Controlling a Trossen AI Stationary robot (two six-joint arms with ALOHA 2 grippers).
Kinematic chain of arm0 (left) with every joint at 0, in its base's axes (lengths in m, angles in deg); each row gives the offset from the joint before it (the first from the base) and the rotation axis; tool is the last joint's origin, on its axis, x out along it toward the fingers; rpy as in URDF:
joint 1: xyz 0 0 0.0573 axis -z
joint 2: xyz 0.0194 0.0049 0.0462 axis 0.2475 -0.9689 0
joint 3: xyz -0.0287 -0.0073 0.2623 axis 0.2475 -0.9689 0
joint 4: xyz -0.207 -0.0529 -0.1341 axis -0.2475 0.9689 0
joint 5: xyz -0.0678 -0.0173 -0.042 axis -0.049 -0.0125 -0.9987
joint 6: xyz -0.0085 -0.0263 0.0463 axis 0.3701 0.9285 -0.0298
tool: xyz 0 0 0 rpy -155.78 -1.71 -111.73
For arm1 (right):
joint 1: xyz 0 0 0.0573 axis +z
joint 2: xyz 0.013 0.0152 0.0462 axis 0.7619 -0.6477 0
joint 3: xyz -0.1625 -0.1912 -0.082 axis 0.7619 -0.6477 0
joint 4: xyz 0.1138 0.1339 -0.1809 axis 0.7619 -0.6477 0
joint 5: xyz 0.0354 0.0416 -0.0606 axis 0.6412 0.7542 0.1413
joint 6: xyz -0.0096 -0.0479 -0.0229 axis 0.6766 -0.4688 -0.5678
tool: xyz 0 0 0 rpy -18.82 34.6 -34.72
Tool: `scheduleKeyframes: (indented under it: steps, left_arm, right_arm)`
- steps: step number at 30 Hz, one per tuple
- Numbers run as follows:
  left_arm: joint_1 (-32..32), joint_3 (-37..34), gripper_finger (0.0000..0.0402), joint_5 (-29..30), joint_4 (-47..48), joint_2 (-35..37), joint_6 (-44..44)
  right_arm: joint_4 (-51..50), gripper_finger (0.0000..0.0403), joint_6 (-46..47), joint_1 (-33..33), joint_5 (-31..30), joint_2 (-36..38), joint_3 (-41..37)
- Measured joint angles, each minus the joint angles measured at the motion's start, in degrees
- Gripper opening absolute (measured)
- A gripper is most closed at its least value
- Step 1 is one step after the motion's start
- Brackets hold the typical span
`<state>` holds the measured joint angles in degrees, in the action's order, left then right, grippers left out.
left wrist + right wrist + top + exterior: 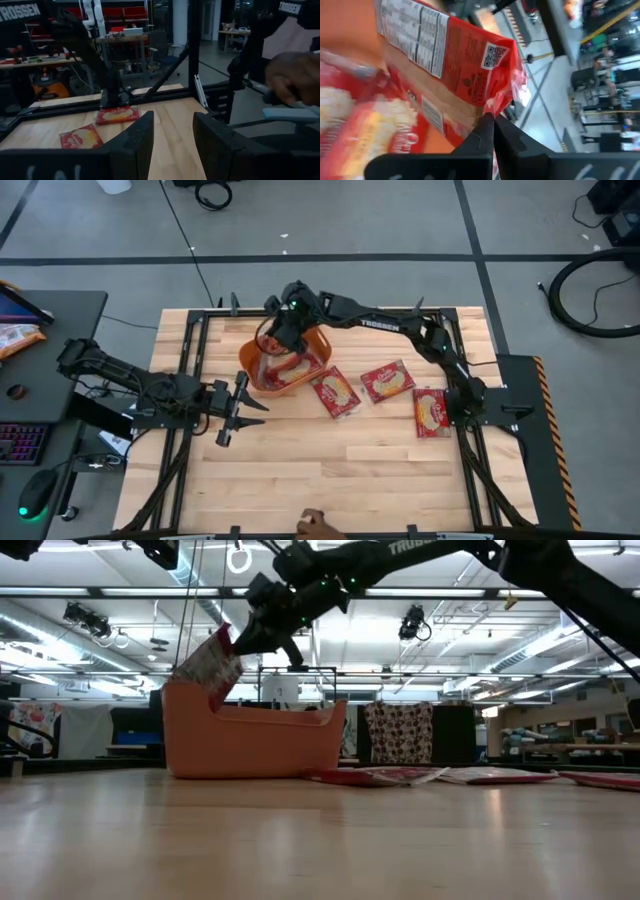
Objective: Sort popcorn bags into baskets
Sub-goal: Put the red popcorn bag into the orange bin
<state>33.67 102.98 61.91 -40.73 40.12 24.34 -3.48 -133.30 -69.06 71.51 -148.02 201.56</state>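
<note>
The orange basket (pixel 312 352) (pixel 250 740) sits at the table's far middle, with at least one red popcorn bag (pixel 355 125) lying in it. My right gripper (pixel 280 330) (pixel 243 640) is above the basket's left end, shut on another popcorn bag (pixel 208 665) (pixel 445 55). Three more bags lie flat on the table to the right of the basket (pixel 337 392) (pixel 387 381) (pixel 432 412). My left gripper (pixel 238 406) (pixel 172 137) waits open, just left of and nearer than the basket, touching nothing. My right gripper pinches the popcorn bag between its two fingers at the crimped end (pixel 492 107), coming from above and slanting down. The bag hangs tilted below the fingers, its lower end (pixel 215 695) dipping behind the basket's left wall; whether it rests on anything there is hidden.
The table's black frame rails (pixel 200 330) run along the far and side edges. A person's hand (pixel 315 525) shows at the near edge and also in the left wrist view (pixel 295 75). Bare wood (pixel 340 470) lies in front of the basket.
</note>
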Motion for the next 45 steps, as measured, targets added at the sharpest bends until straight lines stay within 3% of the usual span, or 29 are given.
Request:
scheduleKeyframes:
  steps: [12, 22, 32, 35, 45]
  left_arm:
    - [-0.95, 0.00, 0.0141, 6.39, 1.51, -0.04, -1.51]
    - [-0.95, 0.00, 0.0141, 6.39, 1.56, -0.04, -1.53]
    - [-0.95, 0.00, 0.0141, 6.39, 1.65, -0.04, -4.88]
    - [-0.95, 0.00, 0.0141, 6.41, 2.23, -0.04, -6.51]
    - [-0.95, 0.00, 0.0141, 14.74, 2.67, -0.02, -8.11]
  right_arm:
    - [-5.33, 0.0006, -0.23, -4.14, -1.01, 0.18, 0.00]
    - [-21.43, 0.0035, -2.24, -4.25, -15.73, 0.29, 0.02]
    - [-35.72, 0.0137, 11.21, -1.83, -30.09, 0.76, 0.02]
    - [-40.19, 0.0160, 14.92, -0.55, -31.07, 2.74, 0.02]
    - [-48.22, 0.0160, 42.25, 4.33, -33.43, 12.92, 0.04]
